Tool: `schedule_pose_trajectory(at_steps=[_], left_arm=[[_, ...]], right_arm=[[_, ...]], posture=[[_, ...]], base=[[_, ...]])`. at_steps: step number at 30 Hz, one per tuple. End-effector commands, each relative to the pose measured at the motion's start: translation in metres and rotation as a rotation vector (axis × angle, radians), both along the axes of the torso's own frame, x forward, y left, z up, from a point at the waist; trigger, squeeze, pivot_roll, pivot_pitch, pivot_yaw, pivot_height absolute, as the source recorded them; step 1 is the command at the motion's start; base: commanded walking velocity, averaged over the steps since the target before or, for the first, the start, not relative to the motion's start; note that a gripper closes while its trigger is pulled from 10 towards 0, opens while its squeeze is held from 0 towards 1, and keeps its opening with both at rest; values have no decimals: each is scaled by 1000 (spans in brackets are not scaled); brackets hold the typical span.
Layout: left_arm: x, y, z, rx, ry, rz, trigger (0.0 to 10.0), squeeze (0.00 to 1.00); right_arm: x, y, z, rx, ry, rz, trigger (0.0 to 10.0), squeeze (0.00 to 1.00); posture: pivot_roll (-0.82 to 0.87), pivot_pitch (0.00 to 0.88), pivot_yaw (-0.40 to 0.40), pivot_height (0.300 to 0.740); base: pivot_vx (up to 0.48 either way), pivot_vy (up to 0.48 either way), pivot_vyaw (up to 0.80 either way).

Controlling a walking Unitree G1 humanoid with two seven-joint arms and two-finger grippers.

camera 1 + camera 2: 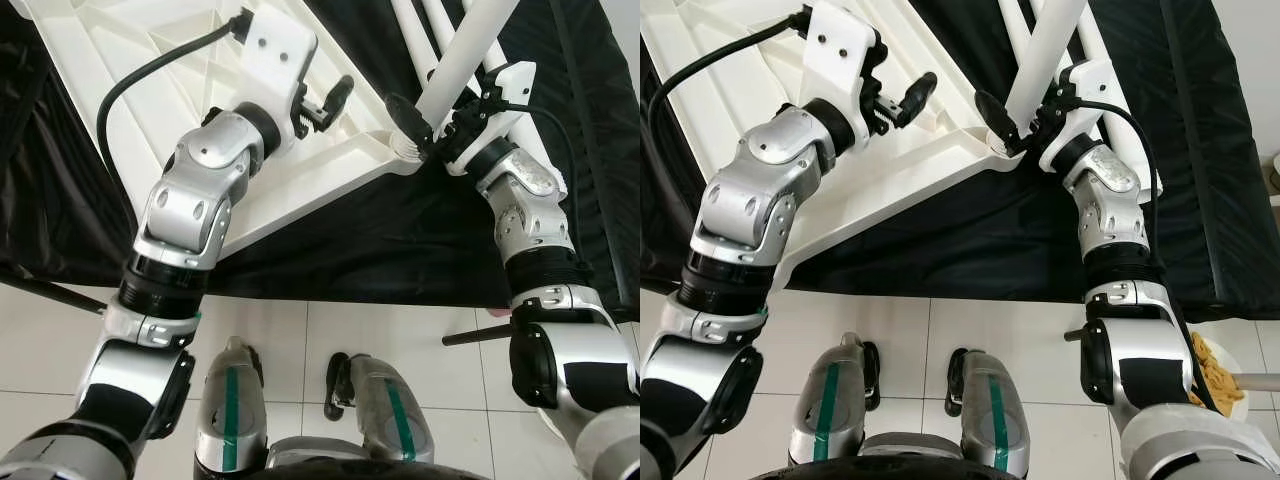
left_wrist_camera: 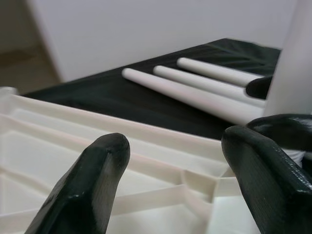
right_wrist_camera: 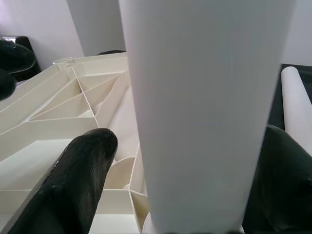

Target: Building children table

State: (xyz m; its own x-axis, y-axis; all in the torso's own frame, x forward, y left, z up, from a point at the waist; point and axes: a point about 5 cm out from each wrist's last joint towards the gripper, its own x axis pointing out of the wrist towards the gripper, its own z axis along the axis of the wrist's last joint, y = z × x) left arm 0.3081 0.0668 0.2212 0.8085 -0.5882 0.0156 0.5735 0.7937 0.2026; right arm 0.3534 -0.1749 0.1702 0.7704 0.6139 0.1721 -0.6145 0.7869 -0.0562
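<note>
Right gripper (image 1: 1008, 122): arm raised, fingers open around upright white leg (image 1: 1045, 55) at tabletop (image 1: 330, 160) corner.
Left gripper (image 1: 905, 100): spread open, empty, hovering above tabletop.

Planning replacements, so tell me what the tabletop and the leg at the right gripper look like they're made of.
Tabletop: probably moulded plastic, cream and slightly glossy, with ribbing on its underside. Leg at the right gripper: smooth matt white tube, likely plastic, though painted metal can't be ruled out.
</note>
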Motion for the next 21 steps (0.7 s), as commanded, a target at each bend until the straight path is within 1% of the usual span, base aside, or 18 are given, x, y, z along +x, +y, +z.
schedule_pose_trajectory(at_steps=[1, 2, 3, 5, 6, 7, 12, 21], left_arm=[[-10, -11, -3, 31, 16, -166, 10000, 0], [-17, -14, -6, 49, 18, -220, 10000, 0], [-17, -14, -6, 49, 18, -220, 10000, 0], [-28, -19, -11, 74, 29, -309, 10000, 0], [-28, -19, -11, 74, 29, -309, 10000, 0], [-32, -20, -14, 84, 35, -339, 10000, 0], [-38, -19, -20, 114, 53, -380, 10000, 0], [-40, -18, -22, 134, 56, -389, 10000, 0]], right_arm=[[1, -3, -1, -10, 15, 2, 10000, 0], [1, -4, 0, -12, 17, 3, 10000, 0], [1, -4, 0, -12, 17, 3, 10000, 0], [2, -5, 0, -15, 21, 2, 10000, 0], [2, -5, 0, -15, 21, 2, 10000, 0], [3, -6, 0, -16, 22, 3, 10000, 0], [4, -8, 1, -18, 29, 5, 10000, 0], [5, -12, 0, -31, 36, 12, 10000, 0]], posture=[[86, 80, -40, 740], [86, 80, -40, 740], [86, 80, -40, 740], [86, 77, -38, 740], [86, 77, -38, 740], [86, 75, -38, 740], [85, 71, -36, 740], [86, 66, -35, 740]], base=[[0, 0, 0], [0, 0, 0], [0, 0, 0], [0, 0, 0], [0, 0, 0], [0, 0, 0], [0, 0, 0], [0, 0, 0]])
